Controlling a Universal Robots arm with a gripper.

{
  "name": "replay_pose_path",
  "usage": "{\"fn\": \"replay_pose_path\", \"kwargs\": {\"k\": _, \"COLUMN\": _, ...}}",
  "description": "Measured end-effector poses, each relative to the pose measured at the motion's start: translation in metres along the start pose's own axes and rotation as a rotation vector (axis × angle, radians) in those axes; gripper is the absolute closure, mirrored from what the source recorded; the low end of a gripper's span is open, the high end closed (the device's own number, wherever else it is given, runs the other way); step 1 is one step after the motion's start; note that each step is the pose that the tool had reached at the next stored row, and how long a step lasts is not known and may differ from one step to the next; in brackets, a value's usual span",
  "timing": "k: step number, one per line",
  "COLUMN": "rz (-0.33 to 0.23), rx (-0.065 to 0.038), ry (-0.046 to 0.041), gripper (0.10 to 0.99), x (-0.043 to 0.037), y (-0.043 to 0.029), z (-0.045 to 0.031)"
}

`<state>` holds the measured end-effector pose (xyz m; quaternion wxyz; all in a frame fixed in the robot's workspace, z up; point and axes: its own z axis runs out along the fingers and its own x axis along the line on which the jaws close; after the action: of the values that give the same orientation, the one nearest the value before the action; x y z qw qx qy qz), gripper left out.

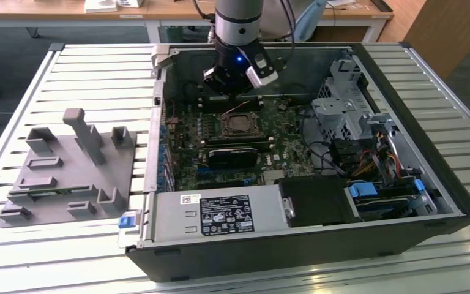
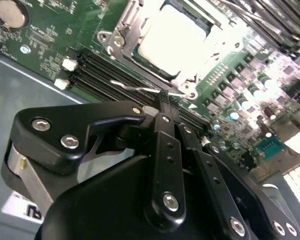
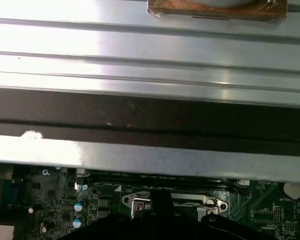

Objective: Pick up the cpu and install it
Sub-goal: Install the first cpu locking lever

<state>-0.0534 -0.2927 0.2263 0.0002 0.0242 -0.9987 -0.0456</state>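
The cpu [image 2: 172, 37] sits flat in its socket on the green motherboard [image 2: 40, 35], framed by the metal bracket [image 2: 117, 37]. In the exterior view it [image 1: 239, 124] lies just below the claw [image 1: 233, 86], which hangs inside the open computer case [image 1: 431, 184]. The claw's [image 2: 165, 107] fingers [image 2: 165, 130] are pressed together, pinching nothing. A grey holder [image 1: 63, 171] rests on the slatted worktop [image 1: 88, 73].
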Motion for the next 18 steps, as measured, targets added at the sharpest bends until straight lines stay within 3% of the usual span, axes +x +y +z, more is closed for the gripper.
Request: {"fn": "replay_pose_path", "kwargs": {"k": 18, "rz": 0.000, "rx": 0.001, "ry": 0.0001, "gripper": 0.980, "x": -0.0197, "y": 0.0034, "z": 0.0066}}
